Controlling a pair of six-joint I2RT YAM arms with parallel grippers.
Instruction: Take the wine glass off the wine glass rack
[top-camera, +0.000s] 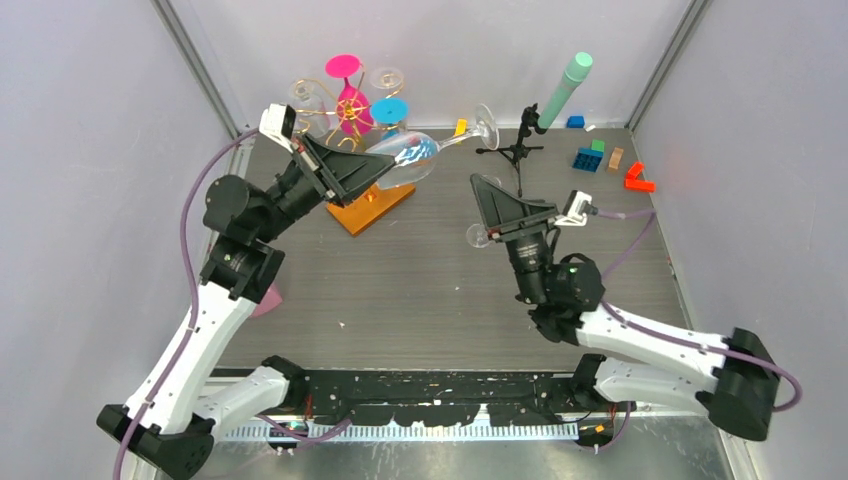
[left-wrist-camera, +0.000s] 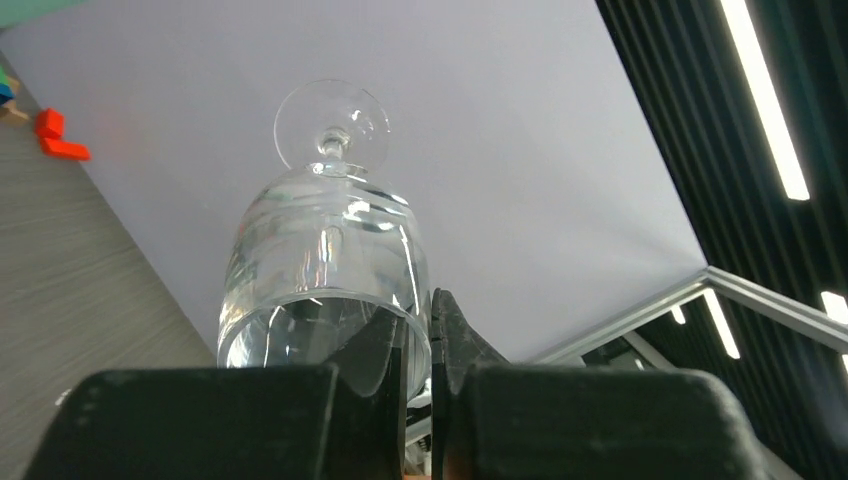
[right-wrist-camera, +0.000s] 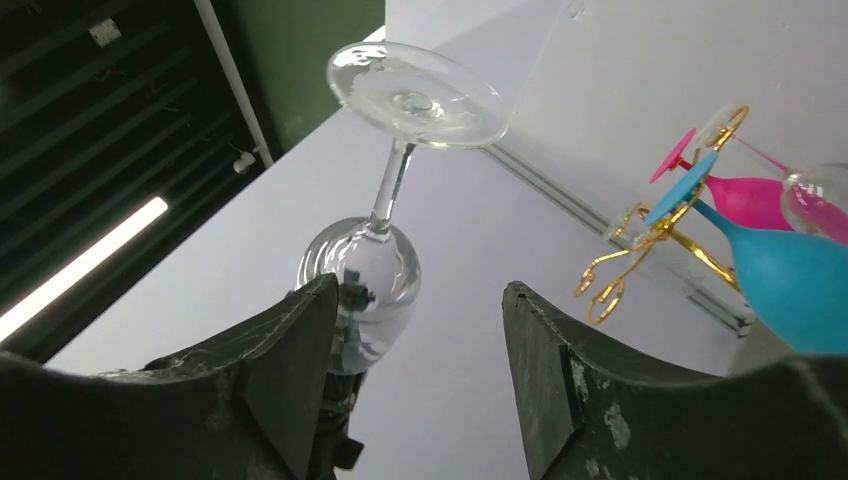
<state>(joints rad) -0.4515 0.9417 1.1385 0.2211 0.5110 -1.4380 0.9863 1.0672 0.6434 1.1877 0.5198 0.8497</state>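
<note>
My left gripper is shut on the rim of a clear wine glass, held in the air and tilted, with its foot pointing to the right. In the left wrist view one finger sits inside the bowl and one outside, with the gripper pinching the wall. The wine glass rack, gold wire on an orange base, stands just behind and holds pink, blue and clear glasses. My right gripper is open and empty, right of the held glass. In the right wrist view the gripper looks up at the glass and the rack.
A black tripod stand stands behind the right gripper. A teal cylinder leans at the back wall. Coloured blocks lie at the back right. A pink object lies by the left arm. Grey walls enclose the table.
</note>
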